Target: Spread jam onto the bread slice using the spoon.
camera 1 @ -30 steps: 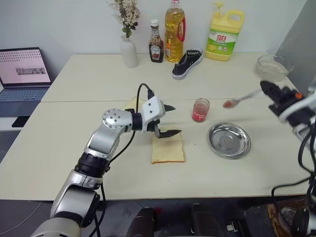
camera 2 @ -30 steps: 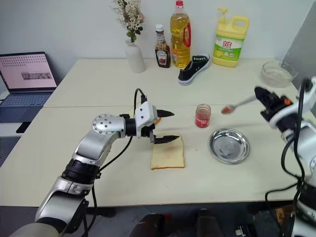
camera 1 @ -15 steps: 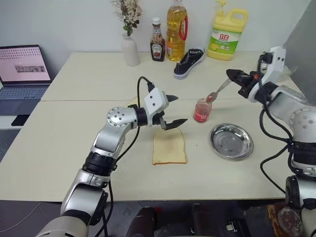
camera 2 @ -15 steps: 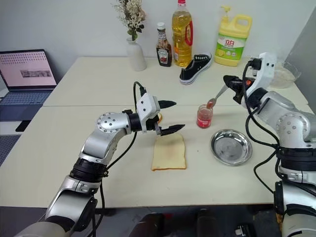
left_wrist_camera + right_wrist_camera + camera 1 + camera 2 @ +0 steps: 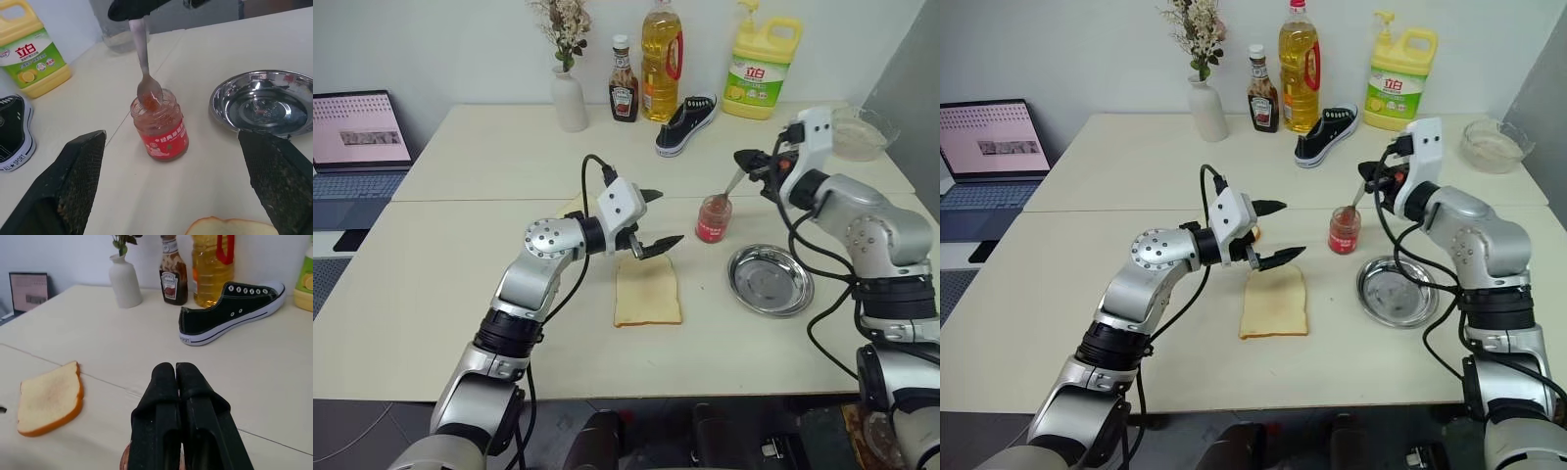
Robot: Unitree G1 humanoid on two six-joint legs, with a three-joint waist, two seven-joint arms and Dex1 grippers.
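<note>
Now that your right gripper (image 5: 745, 159), clamped on the spoon (image 5: 145, 68), has swung in over the jam (image 5: 712, 217), scoop; your left gripper (image 5: 658, 219) gapes above the bread slice (image 5: 647, 291)

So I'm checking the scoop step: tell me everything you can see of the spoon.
The spoon is small, shiny silver metal with a slim handle and oval bowl. It hangs steeply, bowl down at the mouth of the open jam jar, red jam on the bowl. The right gripper pinches the handle's top end.
</note>
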